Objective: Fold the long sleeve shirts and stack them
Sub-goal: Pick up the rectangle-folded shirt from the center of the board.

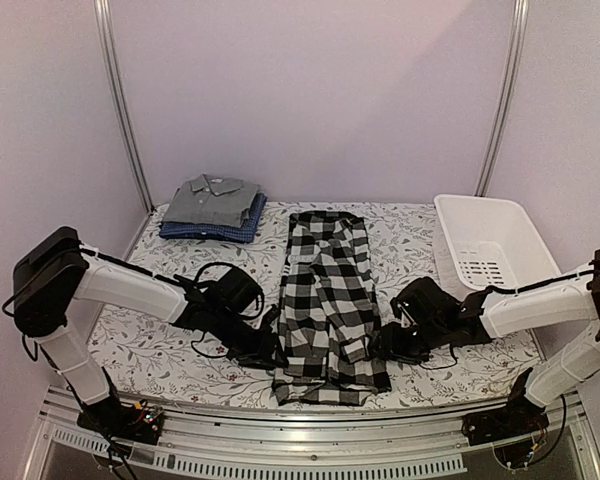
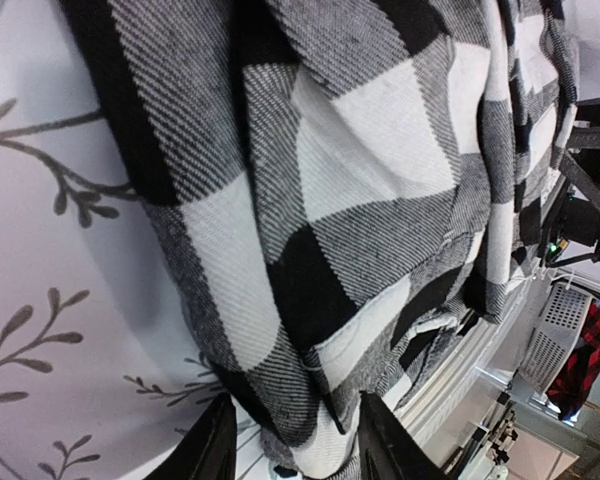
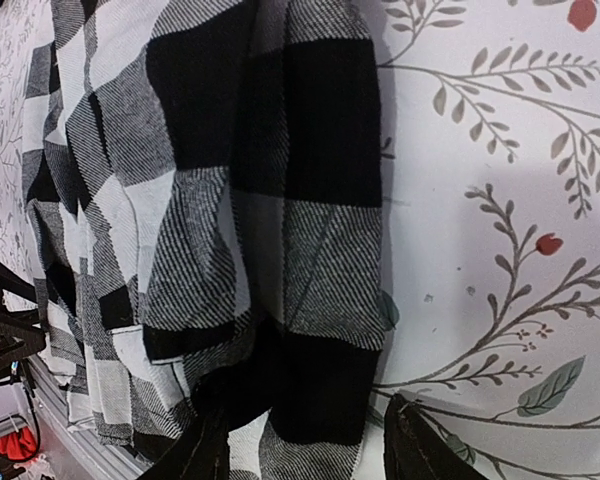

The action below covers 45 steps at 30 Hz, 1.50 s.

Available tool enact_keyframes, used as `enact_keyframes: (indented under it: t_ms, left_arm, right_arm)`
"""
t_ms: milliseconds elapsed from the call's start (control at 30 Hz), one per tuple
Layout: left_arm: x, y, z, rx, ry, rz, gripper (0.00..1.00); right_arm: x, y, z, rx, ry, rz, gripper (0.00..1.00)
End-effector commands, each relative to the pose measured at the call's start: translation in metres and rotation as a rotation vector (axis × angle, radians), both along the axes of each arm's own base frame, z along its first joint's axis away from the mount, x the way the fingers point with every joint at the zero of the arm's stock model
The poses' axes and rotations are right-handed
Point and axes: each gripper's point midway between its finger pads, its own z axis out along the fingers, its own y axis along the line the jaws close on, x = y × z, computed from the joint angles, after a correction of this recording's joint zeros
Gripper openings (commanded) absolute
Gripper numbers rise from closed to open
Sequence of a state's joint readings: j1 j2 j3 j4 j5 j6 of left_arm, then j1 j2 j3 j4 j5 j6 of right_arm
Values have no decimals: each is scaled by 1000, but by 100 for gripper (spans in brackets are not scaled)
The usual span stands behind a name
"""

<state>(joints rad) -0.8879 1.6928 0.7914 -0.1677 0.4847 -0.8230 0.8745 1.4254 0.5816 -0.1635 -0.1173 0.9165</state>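
Note:
A black-and-white checked shirt (image 1: 326,300) lies in the middle of the table, folded into a long strip running front to back. My left gripper (image 1: 268,352) is at its near left edge. In the left wrist view the left gripper (image 2: 295,452) is open, with the shirt's hem (image 2: 310,400) lying loose between the fingers (image 2: 212,450). My right gripper (image 1: 382,345) is at the near right edge. It (image 3: 305,455) is open too, astride the dark hem (image 3: 320,400), with a gap to its right finger (image 3: 425,450). A folded grey shirt (image 1: 215,198) rests on a folded blue shirt (image 1: 212,229) at the back left.
A white plastic basket (image 1: 490,245) stands at the back right. The table wears a floral cloth (image 1: 150,345). A metal rail (image 1: 310,440) runs along the near edge, and upright poles (image 1: 125,110) stand at both back corners.

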Motion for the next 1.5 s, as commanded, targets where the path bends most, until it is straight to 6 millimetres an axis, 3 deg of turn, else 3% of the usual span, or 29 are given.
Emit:
enact_keyframes:
  t_ms: [0,267,500,700,1067,1267,1467]
  left_arm:
    - [0,0,-6,-6,5,-10,41]
    - [0,-6,-9,-14,13,-24,38]
    - [1,-14,-2,-51,24,-31,19]
    - [5,-25,22,-120,4,-32,0]
    - [28,-27,59,-174,-54,4,0]
    - [57,-25,74,-206,-94,56,0]
    - [125,-23,81,-208,-176,130,0]
  right_arm:
    - [-4,-2,-14,-27,22,23,51]
    - [-8,6,-17,-80,23,62,44]
    - [-3,11,-3,-60,7,53,23]
    - [3,18,19,-30,-26,58,5]
    - [22,24,62,-12,-113,34,1]
    - [53,22,81,-7,-177,-15,1]
    - [116,19,101,-34,-286,-96,2]
